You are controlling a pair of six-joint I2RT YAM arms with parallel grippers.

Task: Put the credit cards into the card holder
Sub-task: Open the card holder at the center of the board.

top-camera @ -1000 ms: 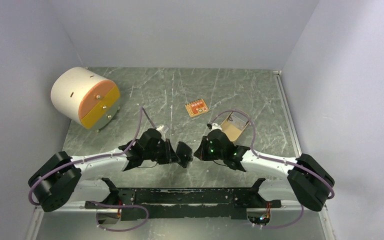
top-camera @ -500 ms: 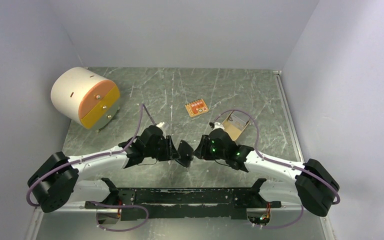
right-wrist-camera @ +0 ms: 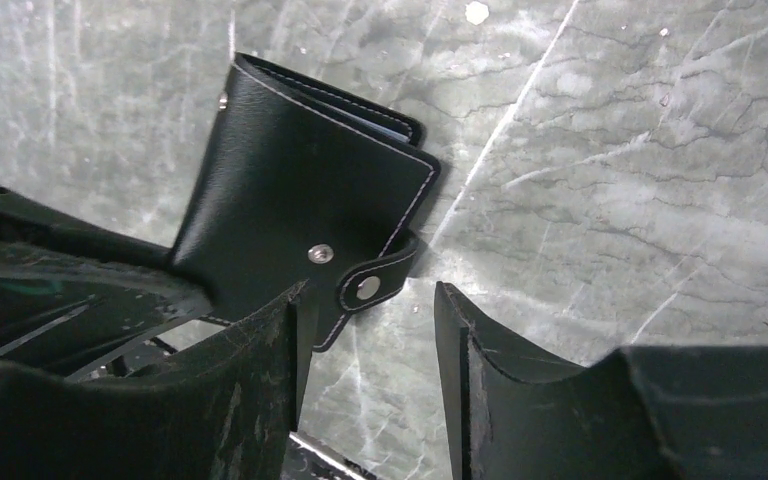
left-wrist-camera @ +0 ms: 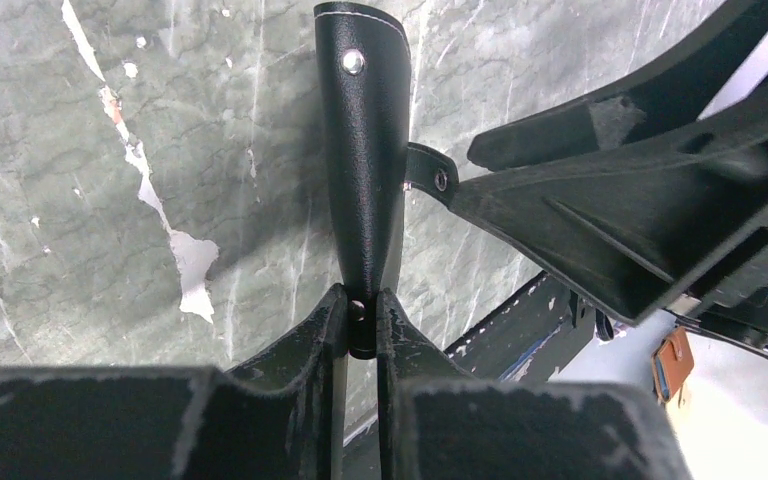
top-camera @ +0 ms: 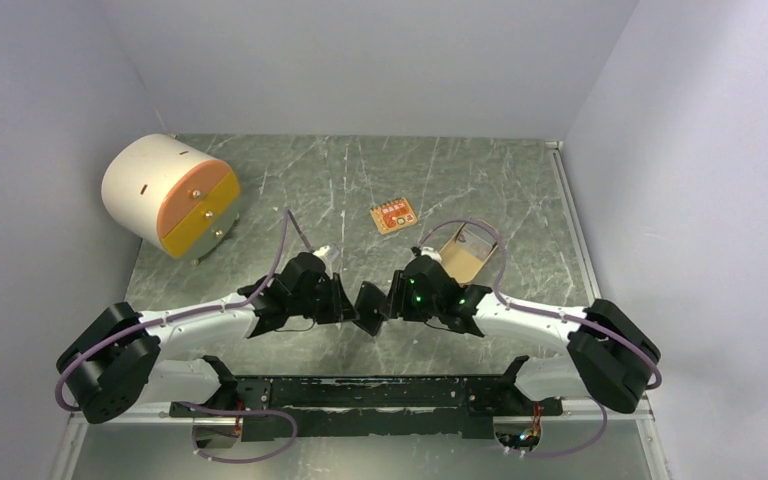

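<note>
Top external: marbled green table, left pincer clamping card holder, right pincer apart.

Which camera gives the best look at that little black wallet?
The right wrist view: the black wallet shows its broad outer face, white stitching and snap tab. The left wrist view sees the wallet edge-on, pinched by the left gripper. From the top view it is only a small dark shape between the arms.
</note>
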